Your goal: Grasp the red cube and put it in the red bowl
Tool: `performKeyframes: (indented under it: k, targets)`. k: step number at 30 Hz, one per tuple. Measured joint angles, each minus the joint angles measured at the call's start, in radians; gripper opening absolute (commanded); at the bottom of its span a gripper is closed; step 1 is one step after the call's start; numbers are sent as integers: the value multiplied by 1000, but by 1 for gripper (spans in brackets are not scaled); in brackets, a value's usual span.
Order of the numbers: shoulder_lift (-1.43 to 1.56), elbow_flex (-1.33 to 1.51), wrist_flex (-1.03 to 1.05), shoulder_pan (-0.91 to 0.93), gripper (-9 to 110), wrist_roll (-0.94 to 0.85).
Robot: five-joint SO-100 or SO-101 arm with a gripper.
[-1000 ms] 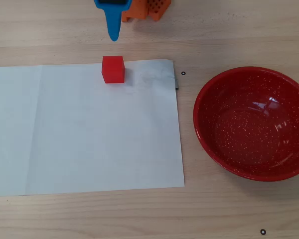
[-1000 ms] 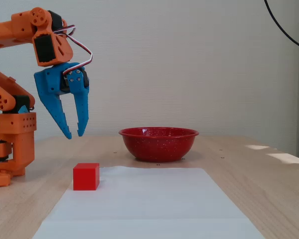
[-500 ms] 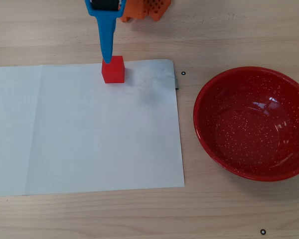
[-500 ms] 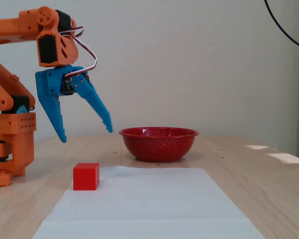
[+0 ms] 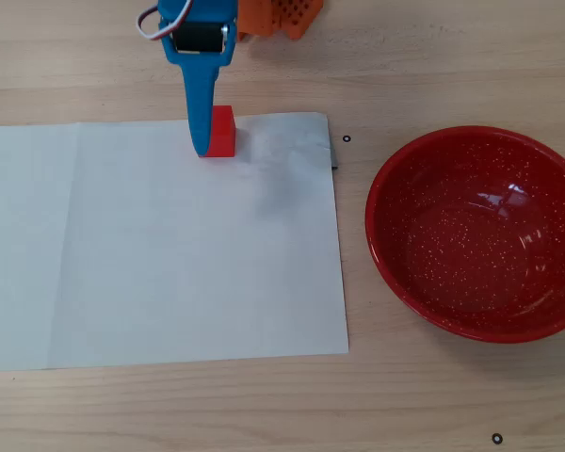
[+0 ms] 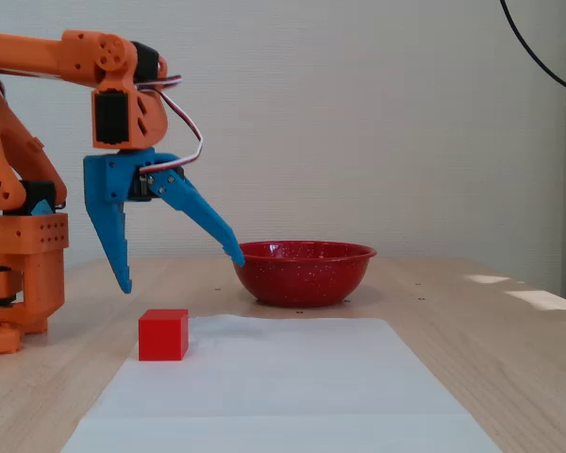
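Overhead view: your blue gripper (image 5: pixel 207 141) reaches in from the desk's far edge, one finger (image 5: pixel 200 104) pointing down at the white paper sheet (image 5: pixel 169 254). The red cube (image 5: pixel 222 131) sits on the sheet's far edge, its left side partly covered by that finger; contact cannot be judged here. The red bowl (image 5: pixel 477 233), speckled white inside, rests on bare wood near the desk's right edge, well apart from the cube. No readable writing or labels show.

Fixed view: you have the gripper (image 6: pixel 181 271) spread wide, holding nothing, both fingertips above the desk. The red cube (image 6: pixel 163 334) rests on the sheet's left edge, below the gripper and clear of it. The red bowl (image 6: pixel 303 272) stands behind the sheet. The orange arm (image 6: pixel 38 151) stands at the left edge. No text visible.
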Motion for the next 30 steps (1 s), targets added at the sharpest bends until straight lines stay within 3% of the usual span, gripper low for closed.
performKeyframes:
  k: [30]
  targets:
    - [-255, 103, -268, 2, 54, 0]
